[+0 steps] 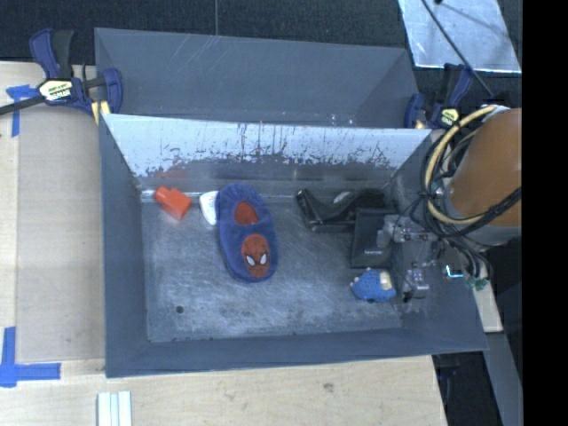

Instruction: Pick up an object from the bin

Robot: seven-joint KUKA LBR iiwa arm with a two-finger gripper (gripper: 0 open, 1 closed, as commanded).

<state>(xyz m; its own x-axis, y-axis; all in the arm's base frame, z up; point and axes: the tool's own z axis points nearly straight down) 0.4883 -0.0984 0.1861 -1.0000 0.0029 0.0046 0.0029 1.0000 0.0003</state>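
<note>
The small blue lump with a yellow patch point(373, 287) lies on the floor of the bin point(266, 331), near its right front corner. It is not lifted. The hand point(413, 284) sits just beside it, and we cannot tell whether it is released or clenched. A blue slipper point(248, 232) lies well apart. We judge the whole pick is left to do.

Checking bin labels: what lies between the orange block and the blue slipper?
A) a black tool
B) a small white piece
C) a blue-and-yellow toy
B: the small white piece lies between the orange block and the blue slipper, near the bin's back wall on the left.
</note>
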